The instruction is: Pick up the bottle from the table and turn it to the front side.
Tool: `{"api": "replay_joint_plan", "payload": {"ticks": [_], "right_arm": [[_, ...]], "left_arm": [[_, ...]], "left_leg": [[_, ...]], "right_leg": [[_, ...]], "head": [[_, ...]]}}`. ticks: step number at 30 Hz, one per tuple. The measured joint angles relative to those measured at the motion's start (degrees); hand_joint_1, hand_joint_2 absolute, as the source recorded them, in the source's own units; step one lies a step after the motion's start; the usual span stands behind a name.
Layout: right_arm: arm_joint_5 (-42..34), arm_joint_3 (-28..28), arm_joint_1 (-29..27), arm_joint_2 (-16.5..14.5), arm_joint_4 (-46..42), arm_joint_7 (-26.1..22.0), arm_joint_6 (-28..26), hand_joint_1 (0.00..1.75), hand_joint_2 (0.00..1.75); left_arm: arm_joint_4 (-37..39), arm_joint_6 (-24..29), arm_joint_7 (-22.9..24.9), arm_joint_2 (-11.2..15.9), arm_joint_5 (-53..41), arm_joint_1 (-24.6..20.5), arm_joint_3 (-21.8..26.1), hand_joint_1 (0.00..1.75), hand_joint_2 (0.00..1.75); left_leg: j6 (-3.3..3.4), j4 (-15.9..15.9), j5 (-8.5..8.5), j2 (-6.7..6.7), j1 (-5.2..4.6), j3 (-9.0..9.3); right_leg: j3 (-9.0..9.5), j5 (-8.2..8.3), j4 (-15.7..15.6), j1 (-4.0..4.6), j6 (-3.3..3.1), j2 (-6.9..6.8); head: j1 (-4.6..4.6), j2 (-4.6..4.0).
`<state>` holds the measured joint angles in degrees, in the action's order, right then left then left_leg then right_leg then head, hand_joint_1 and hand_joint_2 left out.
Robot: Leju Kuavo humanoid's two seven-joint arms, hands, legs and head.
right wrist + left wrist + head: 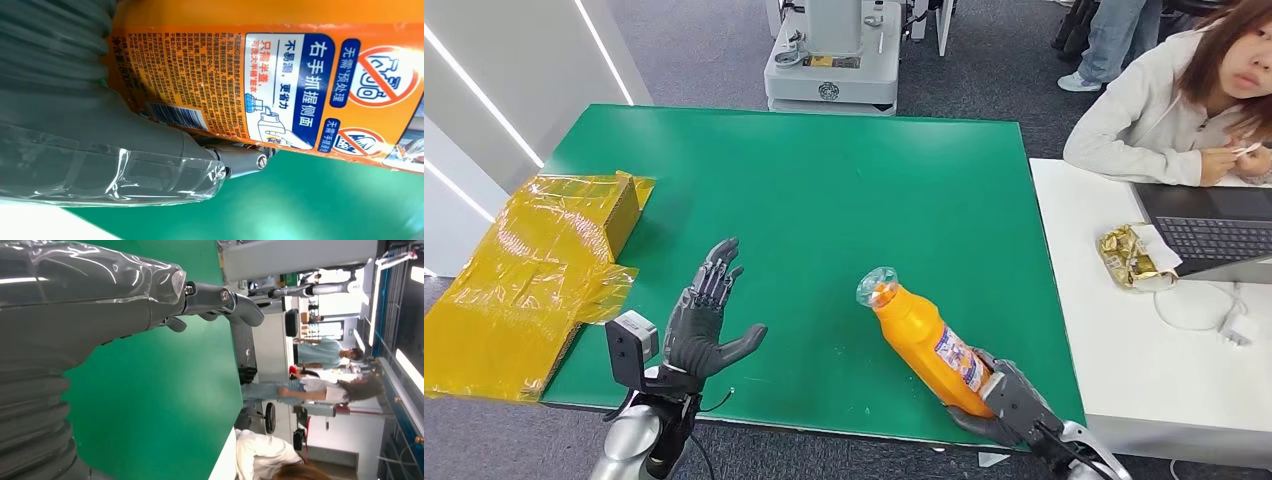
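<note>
An orange bottle (922,340) with a clear cap lies tilted on the green table (824,190), cap toward the table's middle. My right hand (1009,405) grips its base at the table's near right edge. The right wrist view shows the bottle (280,75) close up, with its printed back label and barcode facing the camera and my fingers (235,160) against it. My left hand (707,320) hovers open over the near left of the table, fingers spread, thumb toward the bottle. The left wrist view shows the left hand (220,300) holding nothing.
A yellow-taped cardboard box (534,270) sits at the table's left edge. A white side table (1124,330) on the right carries a laptop (1214,230) and a gold wrapper (1129,255); a person (1184,90) sits there. A grey machine (834,55) stands beyond the far edge.
</note>
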<state>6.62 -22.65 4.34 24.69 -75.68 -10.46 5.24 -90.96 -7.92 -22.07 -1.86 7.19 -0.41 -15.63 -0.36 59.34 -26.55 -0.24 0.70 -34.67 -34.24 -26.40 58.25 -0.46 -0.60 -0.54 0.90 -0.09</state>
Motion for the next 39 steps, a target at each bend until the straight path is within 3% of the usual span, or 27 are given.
{"api": "replay_joint_plan", "payload": {"ticks": [10,20,23,33,39], "right_arm": [[-1.75,8.73,-7.22,-3.47,-5.65,-0.95,-3.93,1.75,1.75],[-0.9,10.62,-2.61,-8.01,-5.0,-5.35,-6.02,1.75,1.75],[-1.55,9.91,1.26,-8.98,-2.73,-7.18,-6.18,1.75,1.75],[-4.13,1.07,23.0,-14.75,13.59,-10.39,-5.58,1.75,1.75],[-4.22,-2.97,28.88,-18.35,19.02,-10.37,-5.41,1.75,1.75]], "left_arm": [[1.15,-2.83,1.37,-0.02,0.76,-2.85,-0.03,0.0,1.75],[2.49,-8.51,4.46,0.01,7.32,-8.35,-1.6,0.0,1.75],[3.26,-9.07,5.14,0.18,8.57,-10.02,-2.43,0.0,1.75],[5.92,-9.84,8.62,0.91,13.06,-18.13,-5.88,0.0,1.75],[6.92,-10.85,10.29,1.69,14.89,-21.28,-6.97,0.0,1.75]], "left_leg": [[0.02,0.01,0.05,0.06,0.0,0.05],[-0.04,0.01,0.09,0.18,0.0,0.07],[-0.06,0.0,0.11,0.26,0.0,0.05],[-0.08,0.0,0.36,0.35,0.02,0.08],[-0.09,0.0,0.38,0.31,0.03,0.05]], "right_leg": [[0.01,0.05,0.01,0.0,-0.04,0.06],[0.01,0.08,0.04,0.0,-0.05,0.17],[-0.02,0.13,0.07,0.0,-0.07,0.27],[-0.07,0.36,0.1,0.02,-0.09,0.37],[-0.08,0.35,0.13,0.03,-0.1,0.33]], "head": [[-0.01,0.0],[0.0,0.0],[0.01,0.0],[0.01,0.0],[0.01,0.0]]}}
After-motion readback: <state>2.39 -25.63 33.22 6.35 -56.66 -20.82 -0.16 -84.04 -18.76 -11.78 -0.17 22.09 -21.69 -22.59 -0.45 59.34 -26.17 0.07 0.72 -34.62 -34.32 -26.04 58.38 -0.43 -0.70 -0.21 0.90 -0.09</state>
